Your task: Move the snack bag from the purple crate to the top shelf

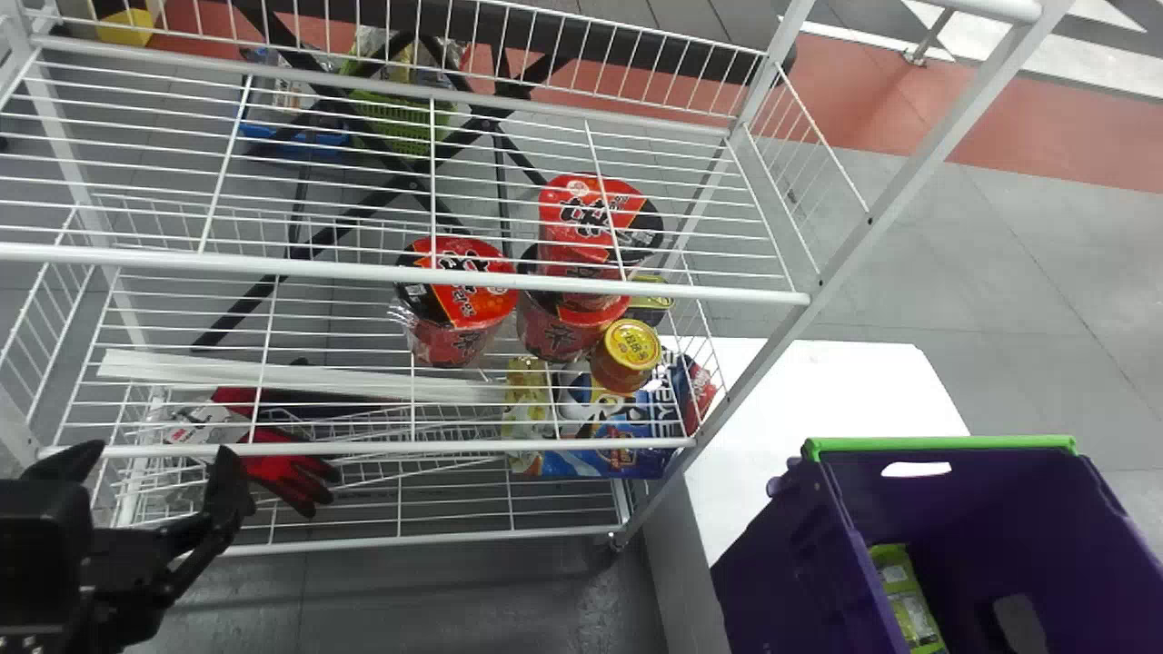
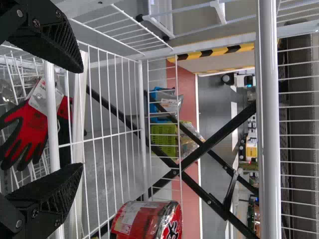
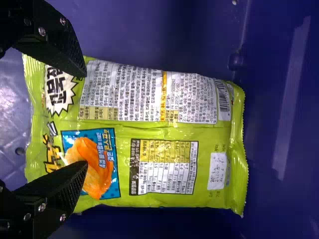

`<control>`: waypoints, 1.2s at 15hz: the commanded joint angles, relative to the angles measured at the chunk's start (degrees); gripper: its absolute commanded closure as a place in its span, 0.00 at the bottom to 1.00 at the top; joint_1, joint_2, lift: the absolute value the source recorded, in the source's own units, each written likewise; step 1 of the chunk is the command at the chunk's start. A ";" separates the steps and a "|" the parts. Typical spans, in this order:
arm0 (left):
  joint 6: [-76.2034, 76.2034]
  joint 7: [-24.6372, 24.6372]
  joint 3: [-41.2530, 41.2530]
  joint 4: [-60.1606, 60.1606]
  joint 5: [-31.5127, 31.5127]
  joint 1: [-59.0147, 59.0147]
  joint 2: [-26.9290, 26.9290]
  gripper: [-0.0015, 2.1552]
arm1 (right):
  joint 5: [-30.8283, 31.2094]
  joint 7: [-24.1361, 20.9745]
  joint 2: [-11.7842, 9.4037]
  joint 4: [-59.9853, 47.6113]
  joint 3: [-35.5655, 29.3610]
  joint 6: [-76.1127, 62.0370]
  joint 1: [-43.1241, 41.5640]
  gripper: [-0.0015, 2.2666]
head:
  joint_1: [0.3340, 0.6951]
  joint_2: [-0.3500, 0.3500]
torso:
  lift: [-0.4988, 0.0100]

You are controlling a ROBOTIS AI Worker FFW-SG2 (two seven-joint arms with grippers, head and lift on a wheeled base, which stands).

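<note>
One snack bag (image 3: 149,130), green and printed, inside purple crate (image 1: 809,563), beside the wall nearest the rack (flat or leaning: cannot be told). Crate beside white desk (image 1: 845,381), to the right of white wire rack (image 1: 786,322).

One right gripper (image 3: 86,118), nearer of the two to the bag by far. Empty, with fingers parted, one tip over each half of the bag's near end; contact not determinable. Long axis of the bag: straight out ahead of the gripper, roughly in line with the fingers. Breadth of the bag: across the opening, and wider than it.

One left gripper (image 2: 82,117), likewise empty and apart-fingered, at the rack's left front, near red-and-black gloves (image 2: 31,124). Idle, by the look of it.

One destination: top shelf (image 1: 391,273), taken as the uppermost wire tier in the head view, above red noodle cups (image 1: 463,295).

Step in hand, as judged: lining up for the grasp, with lift and placement outstanding. Next requirement: a small advance along the long axis, then a pinch of gathered film near the end (whole breadth unlikely to fit). Risks: slipping off slick film; crushing the contents; snagging on the crate wall during the lift.
</note>
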 commanded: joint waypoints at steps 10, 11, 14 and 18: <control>-0.52 -1.12 1.20 2.52 1.05 -1.63 1.00 0.08 | -0.05 -0.61 1.56 0.29 1.84 3.53 -1.96 0.87 | 1.00 0.00 | 0.09; 0.53 -0.50 0.50 1.73 0.44 -1.36 0.65 0.08 | -0.93 0.62 1.12 -0.94 1.40 3.53 -1.35 0.87 | 1.00 0.00 | 0.09; 3.87 2.75 -2.14 -0.82 -1.23 -0.75 0.39 0.08 | -3.30 3.60 -0.46 -3.58 1.32 3.01 -0.38 0.87 | 1.00 0.00 | 0.09; 3.87 2.57 -1.26 -0.91 -1.32 -0.66 0.21 0.08 | -2.86 3.96 0.07 -4.81 1.76 6.35 -0.47 0.87 | 1.00 0.00 | 0.09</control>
